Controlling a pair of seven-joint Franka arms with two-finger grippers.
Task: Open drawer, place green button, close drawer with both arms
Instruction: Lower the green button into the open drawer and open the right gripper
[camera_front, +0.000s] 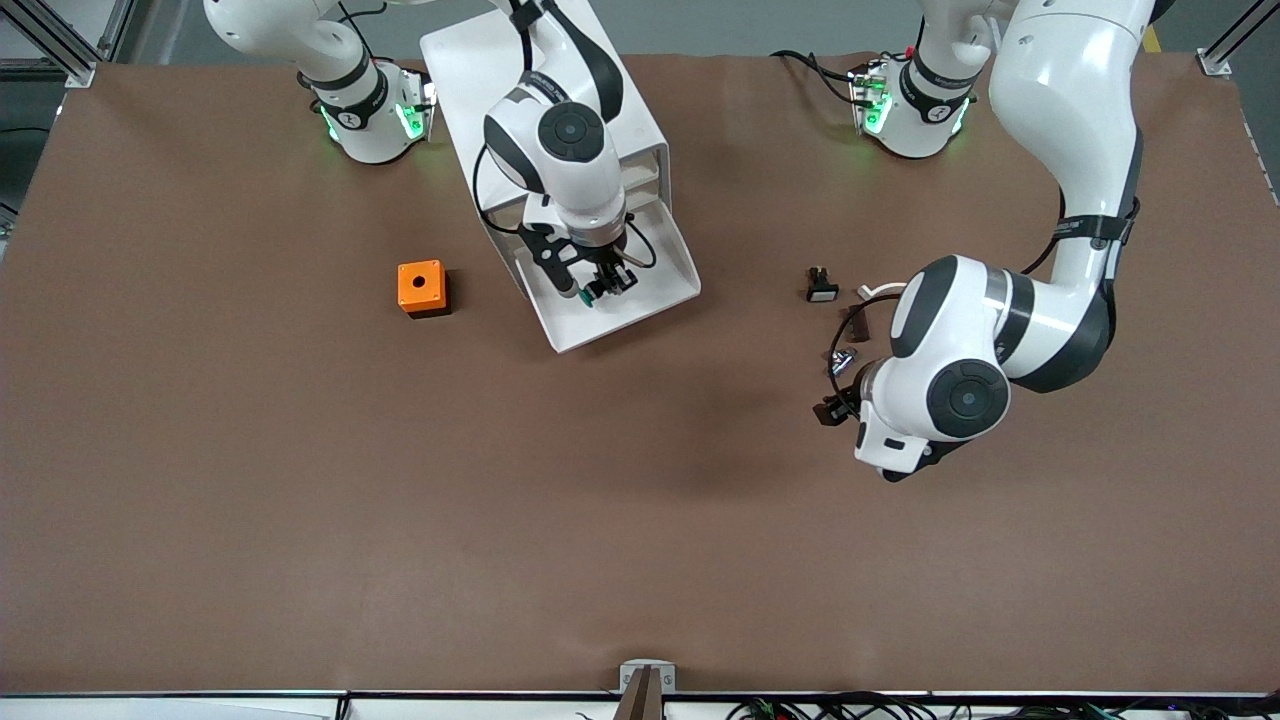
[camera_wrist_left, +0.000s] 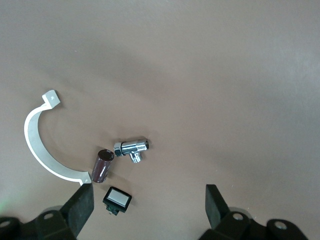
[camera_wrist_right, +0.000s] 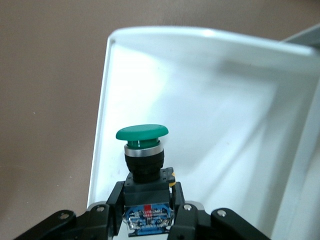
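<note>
The drawer (camera_front: 660, 292) is pulled out of the white cabinet (camera_front: 560, 90) and stands open. My right gripper (camera_front: 600, 287) is over the drawer and is shut on the button (camera_front: 596, 294). In the right wrist view the button's green cap (camera_wrist_right: 143, 133) sits above its black-and-blue body, held by the gripper (camera_wrist_right: 147, 207) over the drawer's white floor (camera_wrist_right: 225, 100). My left gripper (camera_front: 838, 406) is open and empty, above the table by some small parts toward the left arm's end. Its fingers (camera_wrist_left: 80, 207) show wide apart.
An orange box with a hole (camera_front: 421, 287) stands beside the cabinet toward the right arm's end. Near the left gripper lie a black button with a white cap (camera_wrist_left: 117, 199), a brown cylinder (camera_wrist_left: 102, 166), a chrome fitting (camera_wrist_left: 131, 148) and a white curved clip (camera_wrist_left: 42, 150).
</note>
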